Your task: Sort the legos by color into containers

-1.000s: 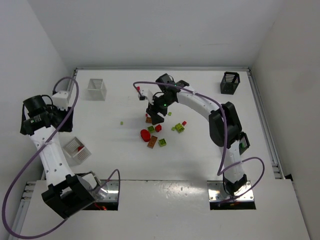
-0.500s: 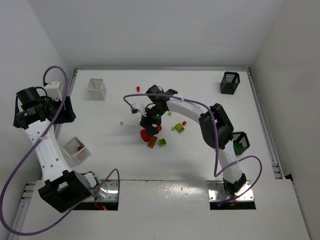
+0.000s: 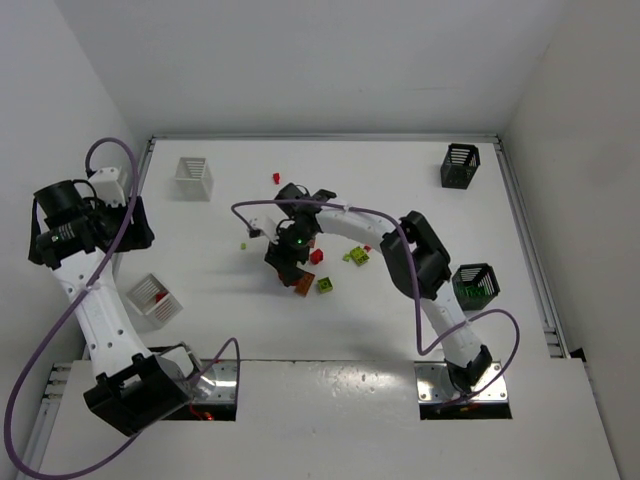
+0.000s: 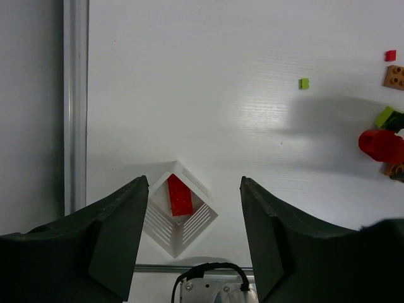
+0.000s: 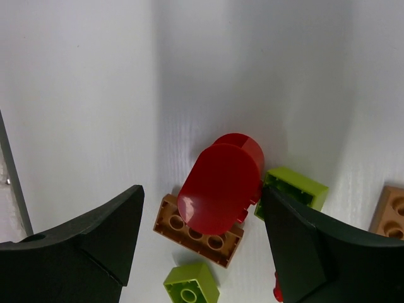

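My right gripper point(image 3: 285, 258) is open and hangs low over the lego cluster mid-table. In the right wrist view its fingers straddle a red rounded piece point(image 5: 221, 183) that lies partly on an orange-brown brick point(image 5: 199, 232), with yellow-green bricks point(image 5: 190, 287) beside them. My left gripper point(image 3: 128, 225) is open and empty, high above a white basket point(image 3: 155, 297). In the left wrist view that basket point(image 4: 196, 224) holds a red brick point(image 4: 180, 196). A second white basket point(image 3: 193, 178) stands far left. A black basket point(image 3: 459, 165) stands far right, another point(image 3: 473, 283) near right holding green pieces.
Loose bricks lie around the cluster: a red one point(image 3: 276, 178) farther back, a tiny yellow-green one point(image 3: 243, 244) to the left, a red one point(image 3: 317, 256), yellow-green ones point(image 3: 355, 256) and a green one point(image 3: 325, 286). A metal rail point(image 4: 74, 107) borders the table's left edge.
My right gripper has moved left and nearer, from over the cluster's far side down to over the red rounded piece. My left arm rose slightly and stays high.
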`<action>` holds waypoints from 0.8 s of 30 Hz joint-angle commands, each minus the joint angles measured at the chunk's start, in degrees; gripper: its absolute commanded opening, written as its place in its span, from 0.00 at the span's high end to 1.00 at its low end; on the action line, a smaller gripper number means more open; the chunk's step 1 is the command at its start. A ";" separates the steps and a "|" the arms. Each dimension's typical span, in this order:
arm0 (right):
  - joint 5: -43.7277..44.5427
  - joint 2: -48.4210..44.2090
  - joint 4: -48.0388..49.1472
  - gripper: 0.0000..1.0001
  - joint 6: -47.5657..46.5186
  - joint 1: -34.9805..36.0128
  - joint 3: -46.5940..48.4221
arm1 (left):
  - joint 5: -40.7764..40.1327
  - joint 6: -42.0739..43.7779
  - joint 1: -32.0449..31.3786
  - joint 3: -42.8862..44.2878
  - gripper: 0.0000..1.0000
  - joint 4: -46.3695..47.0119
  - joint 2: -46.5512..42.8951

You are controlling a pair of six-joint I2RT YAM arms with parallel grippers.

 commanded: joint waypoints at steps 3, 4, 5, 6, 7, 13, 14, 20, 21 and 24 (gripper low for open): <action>0.81 -0.13 2.50 0.25 2.33 1.57 -0.07 | -0.05 0.28 0.70 -1.06 0.34 0.54 -1.53; 0.82 -0.13 2.51 0.25 2.33 2.09 -0.08 | -0.05 0.28 0.70 -1.58 0.34 1.06 -1.53; 0.82 -0.13 3.03 0.25 2.33 2.10 -0.86 | -0.05 0.28 0.70 -1.59 0.34 1.07 -1.53; 1.43 -0.65 3.73 0.25 2.33 2.10 -1.74 | -0.05 0.81 0.70 -1.59 0.34 1.07 -1.53; 2.48 -2.05 5.48 0.25 2.33 2.10 -2.62 | -0.05 0.81 0.70 -1.59 0.34 1.07 -1.53; 10.04 -9.79 10.76 0.25 7.07 0.87 -11.31 | 0.47 1.86 0.70 -2.20 0.34 1.60 -1.53; 11.70 -11.10 12.42 0.25 7.77 0.87 -14.55 | 0.48 1.87 0.70 -2.20 0.34 2.21 -1.53; 12.24 -13.75 14.72 0.27 10.40 1.40 -19.59 | 1.53 1.87 0.70 -4.05 0.34 3.35 -1.53; 12.24 -13.75 14.72 0.27 10.42 1.40 -19.59 | 1.53 1.87 0.70 -4.05 0.34 3.35 -1.53; 12.24 -12.35 15.95 0.27 11.64 1.92 -18.45 | 1.53 2.39 0.70 -4.58 0.34 3.35 -1.53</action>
